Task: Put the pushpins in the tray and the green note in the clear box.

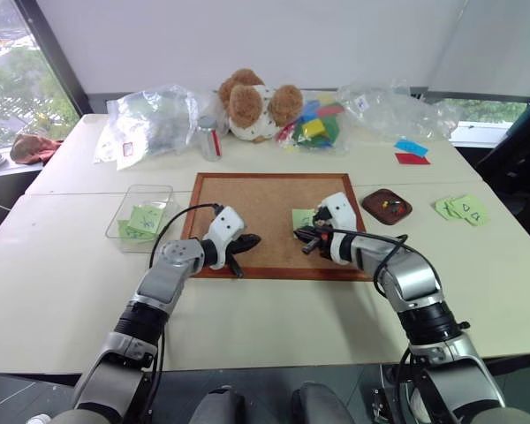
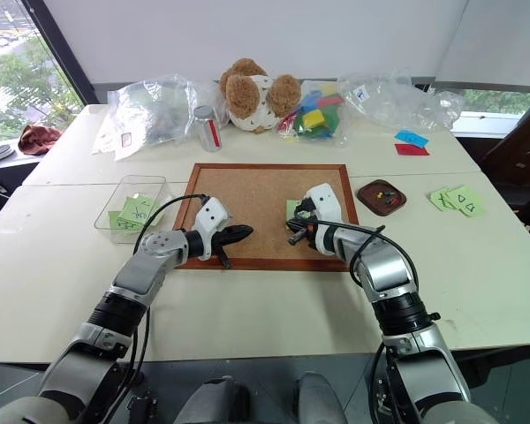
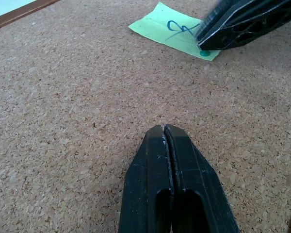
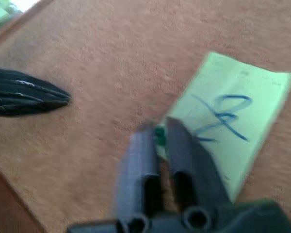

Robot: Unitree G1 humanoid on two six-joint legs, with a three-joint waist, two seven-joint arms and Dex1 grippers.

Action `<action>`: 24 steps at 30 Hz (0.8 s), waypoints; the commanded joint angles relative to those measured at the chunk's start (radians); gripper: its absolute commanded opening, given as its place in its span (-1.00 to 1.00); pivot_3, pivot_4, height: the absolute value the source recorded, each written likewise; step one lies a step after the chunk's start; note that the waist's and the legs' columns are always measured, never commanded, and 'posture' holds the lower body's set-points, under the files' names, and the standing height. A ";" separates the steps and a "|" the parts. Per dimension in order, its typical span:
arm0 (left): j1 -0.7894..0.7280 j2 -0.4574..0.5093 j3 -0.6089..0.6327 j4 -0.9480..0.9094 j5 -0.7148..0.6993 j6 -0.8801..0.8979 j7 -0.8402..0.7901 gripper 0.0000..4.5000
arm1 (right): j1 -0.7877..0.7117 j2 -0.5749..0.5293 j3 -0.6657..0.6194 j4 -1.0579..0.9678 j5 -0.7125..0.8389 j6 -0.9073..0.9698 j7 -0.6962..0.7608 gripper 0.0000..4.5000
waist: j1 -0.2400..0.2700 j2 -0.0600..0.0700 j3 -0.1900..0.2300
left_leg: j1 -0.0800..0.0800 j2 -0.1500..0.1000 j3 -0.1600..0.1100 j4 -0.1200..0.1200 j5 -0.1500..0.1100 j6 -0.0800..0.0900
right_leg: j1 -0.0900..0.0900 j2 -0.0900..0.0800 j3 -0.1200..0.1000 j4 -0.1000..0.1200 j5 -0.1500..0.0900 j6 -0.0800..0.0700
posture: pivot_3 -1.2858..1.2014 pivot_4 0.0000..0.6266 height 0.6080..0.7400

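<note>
This looks like an office or a lab room prepared for tests. Two pale tables (image 1: 62, 265) stand pushed together before a plain white wall (image 1: 247, 35), beside big windows (image 1: 18, 79) with trees outside. On them lie a cork board (image 1: 265, 203), paper notes (image 1: 461, 208), clear plastic bags (image 1: 150, 119) and a teddy bear (image 1: 256, 104).
</note>
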 commanded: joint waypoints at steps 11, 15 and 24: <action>0.052 0.011 -0.031 0.051 0.034 0.053 -0.004 -1.00 | -0.081 -0.056 -0.086 -0.281 0.075 0.175 0.007 -0.98 | 0.001 0.000 0.000 | 0.000 0.000 0.000 0.000 0.000 0.000 | -0.001 0.000 0.000 0.000 0.000 0.000 | 0.03 -0.52 1.00; 0.045 0.008 -0.027 0.056 0.029 0.060 -0.007 -1.00 | -0.088 -0.079 -0.097 -0.341 0.090 0.215 0.007 -0.98 | 0.002 0.000 0.000 | -0.001 0.000 0.000 -0.001 0.000 0.000 | 0.000 0.000 0.000 -0.001 0.000 0.000 | 0.03 -0.52 1.00; -0.082 -0.011 0.182 -0.060 -0.233 0.332 -0.025 -0.01 | -0.057 -0.171 -0.091 -0.474 0.128 0.272 0.039 -1.00 | 0.000 -0.001 0.001 | -0.003 0.000 -0.001 0.000 0.000 0.000 | -0.001 0.000 0.000 -0.001 0.000 0.000 | 0.03 -0.52 1.00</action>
